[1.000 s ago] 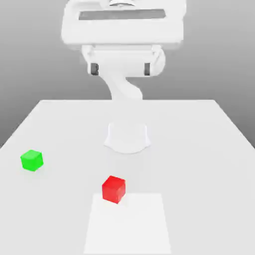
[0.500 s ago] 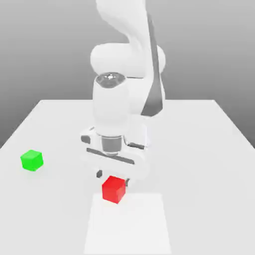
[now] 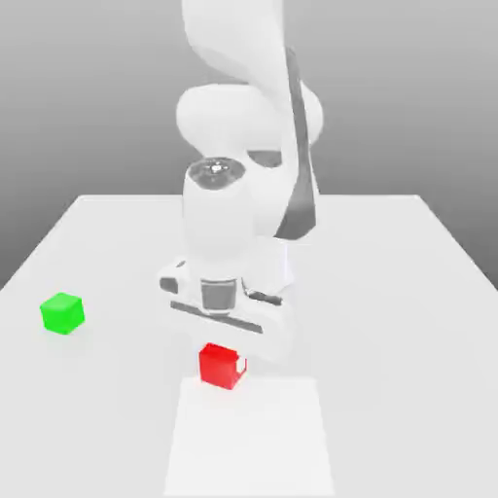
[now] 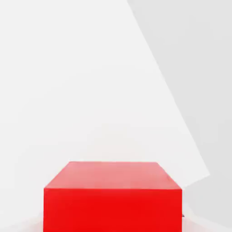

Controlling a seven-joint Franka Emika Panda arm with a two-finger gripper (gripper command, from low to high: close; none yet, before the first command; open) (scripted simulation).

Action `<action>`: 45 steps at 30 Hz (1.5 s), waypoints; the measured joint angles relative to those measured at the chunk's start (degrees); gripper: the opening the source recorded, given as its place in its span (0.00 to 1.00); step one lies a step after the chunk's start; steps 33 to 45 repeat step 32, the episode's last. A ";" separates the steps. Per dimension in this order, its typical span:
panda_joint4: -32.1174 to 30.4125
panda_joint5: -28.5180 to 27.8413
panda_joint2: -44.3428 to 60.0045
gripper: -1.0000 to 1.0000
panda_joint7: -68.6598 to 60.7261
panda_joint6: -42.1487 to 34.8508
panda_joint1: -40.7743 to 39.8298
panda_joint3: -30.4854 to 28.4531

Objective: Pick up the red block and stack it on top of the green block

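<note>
I was at the picking-up step: my claw [image 3: 226, 357] hung low right over the red block [image 3: 220, 367], with the hand's body just above the block's top. The block hung slightly above the table [image 3: 389, 292], at the far edge of the paler patch [image 3: 248, 438]. My claw was clenched on the block. I judged that the next move called for keeping a firm hold on the red block, with a further straight lift before any travel sideways.

The exterior view gave me the goal: the green block [image 3: 62, 313], well apart from the red block toward the exterior view's left and a little farther back, with bare table between them. The hand view gave me the red block [image 4: 112, 195] up close, its top and one side face squared to the camera, so I judged myself centred on it
</note>
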 joint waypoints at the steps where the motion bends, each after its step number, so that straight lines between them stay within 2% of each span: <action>1: -0.27 0.39 -1.79 0.00 -0.32 -1.55 0.16 -0.08; 4: -1.09 1.01 -6.86 0.00 -1.01 -5.88 0.54 -0.84; 6: -0.57 0.37 -7.99 0.00 -1.39 -7.50 -2.00 -3.25; 22: 7.07 -8.45 -9.11 0.00 -3.93 -15.66 -32.48 -26.85; 25: 7.45 -4.06 -3.60 0.00 -7.31 -10.84 -32.40 -27.78; 28: 7.74 5.04 3.11 0.00 -13.74 -5.04 -32.56 -25.47; 29: 7.84 7.68 4.76 1.00 -15.62 -3.66 -33.18 -24.19; 45: 7.84 7.68 4.76 1.00 -15.62 -3.66 -33.16 -24.19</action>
